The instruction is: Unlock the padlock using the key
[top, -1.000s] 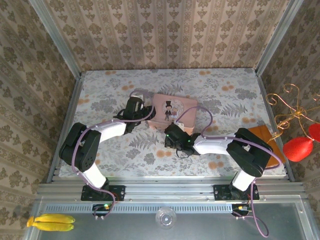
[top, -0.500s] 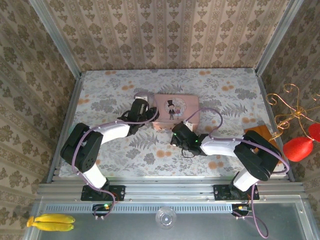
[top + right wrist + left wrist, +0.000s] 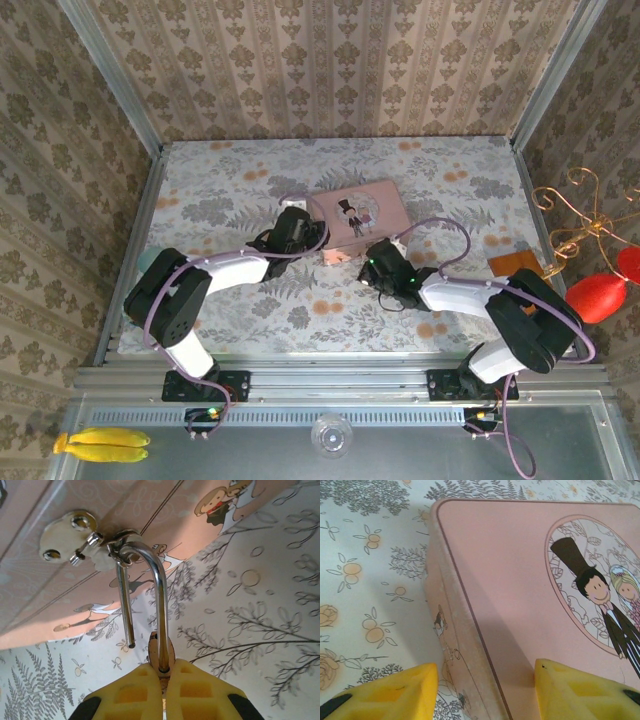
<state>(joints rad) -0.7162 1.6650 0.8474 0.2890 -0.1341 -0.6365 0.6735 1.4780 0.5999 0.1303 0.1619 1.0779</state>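
The left arm (image 3: 225, 265) and right arm (image 3: 460, 295) are stretched forward (low, converging); left fingers (image 3: 395, 695) are held apart, right fingers (image 3: 130, 695) pressed together.

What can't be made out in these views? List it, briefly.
- Body and keyhole of the padlock: right wrist view, buried between the shut right gripper's fingers.
- Whether the left gripper clamps the pink box: left wrist view, contact cut off by the bottom edge.
- Top view: padlock too small.

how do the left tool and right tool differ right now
The left tool stands open astride the pink box's edge; the right tool is shut on the padlock. The left tool looks across the lid; the right tool faces the latch. Both are yellow.
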